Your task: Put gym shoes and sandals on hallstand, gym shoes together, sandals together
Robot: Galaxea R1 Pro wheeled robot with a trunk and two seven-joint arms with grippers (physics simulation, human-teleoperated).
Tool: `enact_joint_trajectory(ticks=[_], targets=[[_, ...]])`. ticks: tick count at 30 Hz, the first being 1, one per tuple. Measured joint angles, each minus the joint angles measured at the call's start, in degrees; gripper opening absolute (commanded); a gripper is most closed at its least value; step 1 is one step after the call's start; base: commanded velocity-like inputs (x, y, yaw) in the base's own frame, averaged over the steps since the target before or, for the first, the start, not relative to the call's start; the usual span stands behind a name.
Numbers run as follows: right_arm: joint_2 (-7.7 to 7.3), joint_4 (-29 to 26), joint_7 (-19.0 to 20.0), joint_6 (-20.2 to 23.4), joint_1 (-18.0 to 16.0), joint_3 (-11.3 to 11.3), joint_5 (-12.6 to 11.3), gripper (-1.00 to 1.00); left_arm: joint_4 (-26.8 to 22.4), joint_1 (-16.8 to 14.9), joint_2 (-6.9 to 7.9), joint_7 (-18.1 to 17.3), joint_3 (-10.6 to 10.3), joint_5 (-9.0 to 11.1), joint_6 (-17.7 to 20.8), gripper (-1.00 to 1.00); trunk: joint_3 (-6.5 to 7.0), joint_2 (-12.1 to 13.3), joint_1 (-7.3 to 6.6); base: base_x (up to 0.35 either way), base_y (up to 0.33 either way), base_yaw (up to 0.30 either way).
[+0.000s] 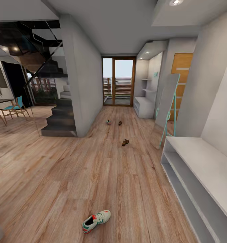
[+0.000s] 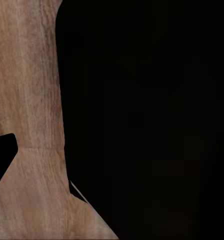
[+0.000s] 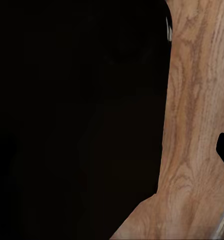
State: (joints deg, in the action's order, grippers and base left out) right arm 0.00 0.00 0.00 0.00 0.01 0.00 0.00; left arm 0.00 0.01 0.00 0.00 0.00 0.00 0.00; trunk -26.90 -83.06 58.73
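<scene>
Corridor, head view. Wood-plank corridor floor, light brown, running from the near edge to a glazed door at the far end.

Item 1: gym shoe, white with teal stripes and orange-red patches, lying on the floor close to the near edge, toe pointing toward the hallstand side. No readable brand or writing on it.

Item 2: second gym shoe, very small at this range, far down the corridor near the glazed door; identity is probable from its pale and reddish colour only.

Item 3: sandal, dark brown, mid-corridor, well apart from the near gym shoe.

Item 4: second sandal, dark, just beside the far gym shoe, not touching.

Item 5: hallstand, white, along the right wall; flat top and open shelves bare. A leaning mirror stands at its far end.

Other: dark staircase and grey wall at left; teal chairs beyond.

Open room: broad bare floor between the near gym shoe and the hallstand's front edge.

Arms: wrist views show dark shapes over floor planks; neither claw's state nor pose can be told.
</scene>
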Motion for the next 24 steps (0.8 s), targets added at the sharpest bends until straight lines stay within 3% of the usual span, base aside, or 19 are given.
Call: enact_joint_trajectory(ticks=[24], targets=[[-0.07,-0.1,1.1,0.0,-0.1,-0.3,-0.4,1.0,-2.7,-0.2,-0.35,-0.2,-0.3,0.2,-1.0,1.0,0.02,0.0,0.0,0.0,0.0,0.0]])
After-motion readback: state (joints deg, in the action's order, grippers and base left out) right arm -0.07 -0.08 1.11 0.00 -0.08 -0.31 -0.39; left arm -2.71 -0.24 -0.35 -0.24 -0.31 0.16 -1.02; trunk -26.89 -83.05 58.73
